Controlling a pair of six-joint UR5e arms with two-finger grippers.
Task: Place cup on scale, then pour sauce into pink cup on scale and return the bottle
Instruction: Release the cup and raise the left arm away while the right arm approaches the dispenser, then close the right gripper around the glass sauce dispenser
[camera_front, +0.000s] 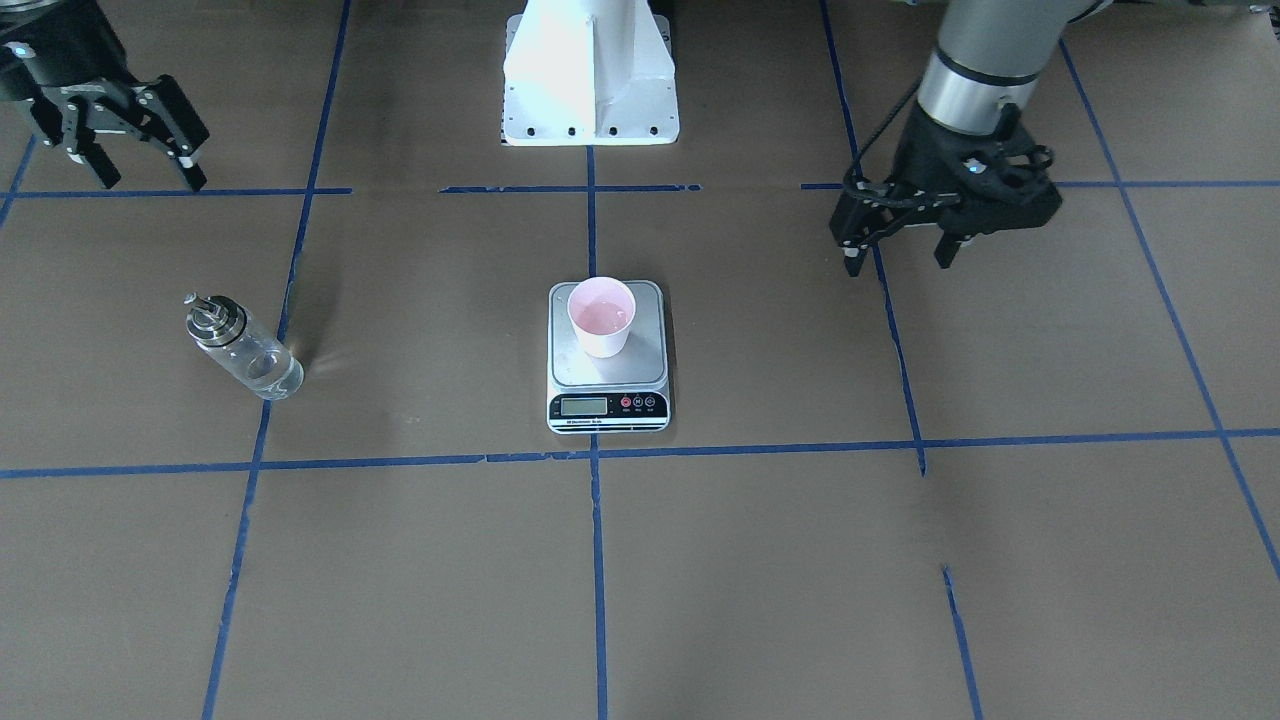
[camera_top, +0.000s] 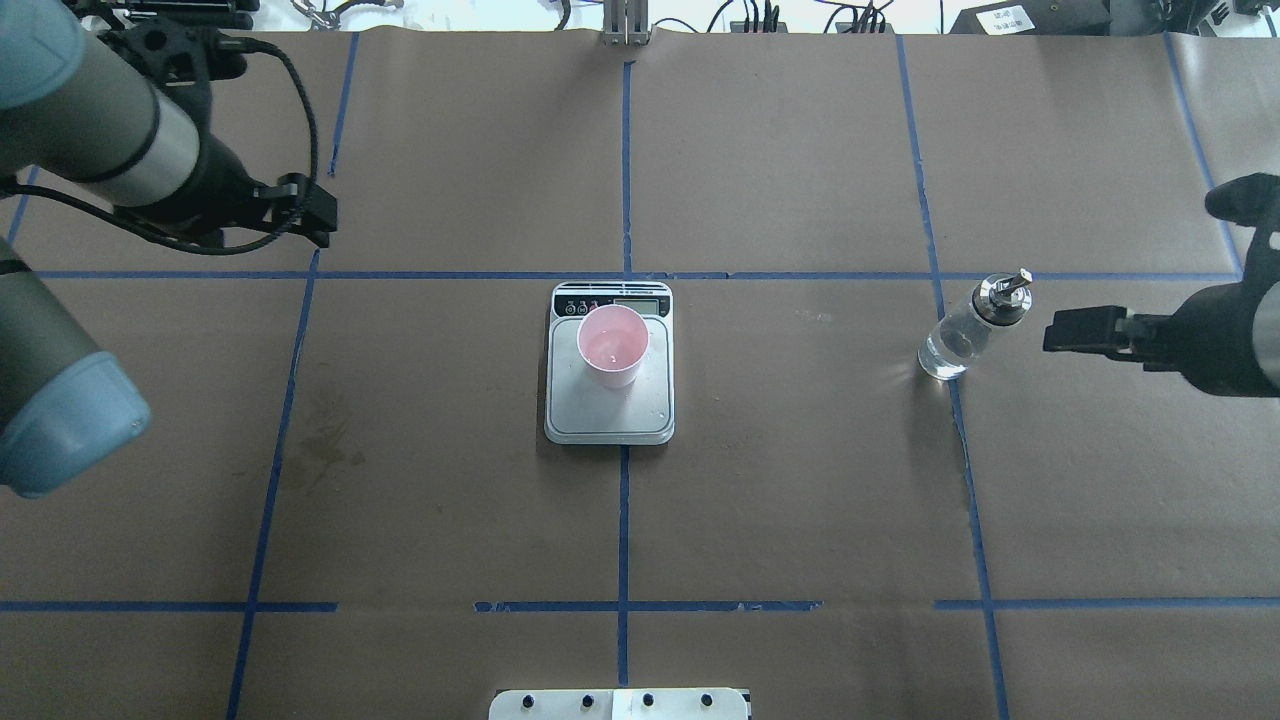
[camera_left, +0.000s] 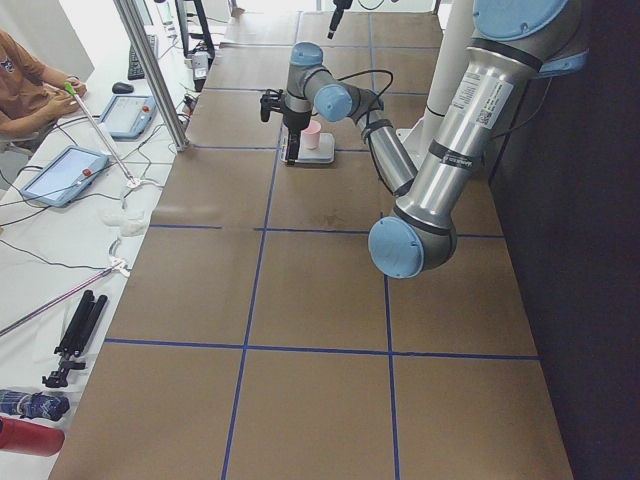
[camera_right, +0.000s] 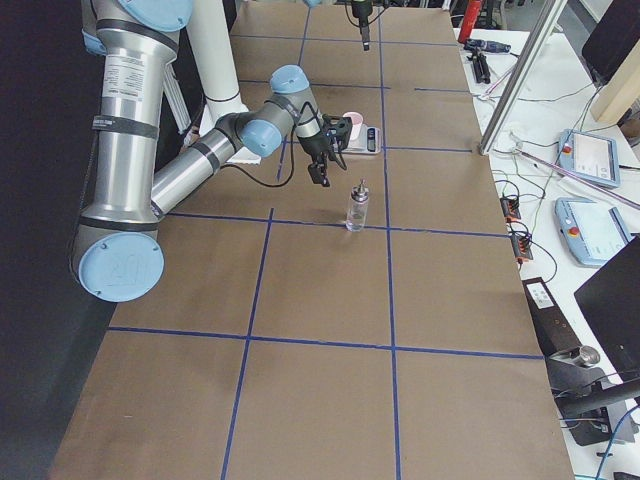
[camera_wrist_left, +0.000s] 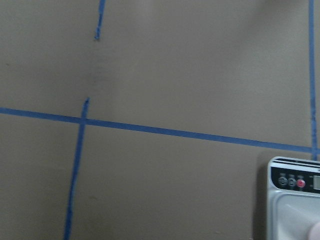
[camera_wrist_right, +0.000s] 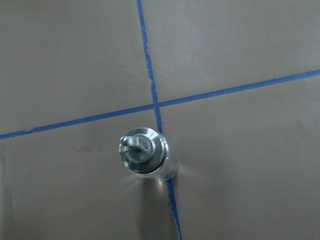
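The pink cup (camera_front: 601, 316) stands upright on the silver-grey platform of the scale (camera_front: 608, 375), mid-table; a little liquid glints inside it. It also shows in the overhead view (camera_top: 612, 345) on the scale (camera_top: 610, 418). The clear glass bottle (camera_front: 243, 348) stands upright on the paper by a blue tape line, with some clear sauce in its base. My right gripper (camera_front: 150, 182) is open and empty, raised beside and behind the bottle (camera_top: 965, 330); its wrist view looks down on the bottle's metal spout (camera_wrist_right: 144, 151). My left gripper (camera_front: 898, 265) is open and empty, well off to the scale's side.
Brown paper with a grid of blue tape covers the table (camera_top: 800, 500). The robot's white base plate (camera_front: 590, 80) stands behind the scale. A corner of the scale (camera_wrist_left: 292, 200) shows in the left wrist view. Operators' tablets and cables (camera_right: 590, 160) lie beyond the table's far edge.
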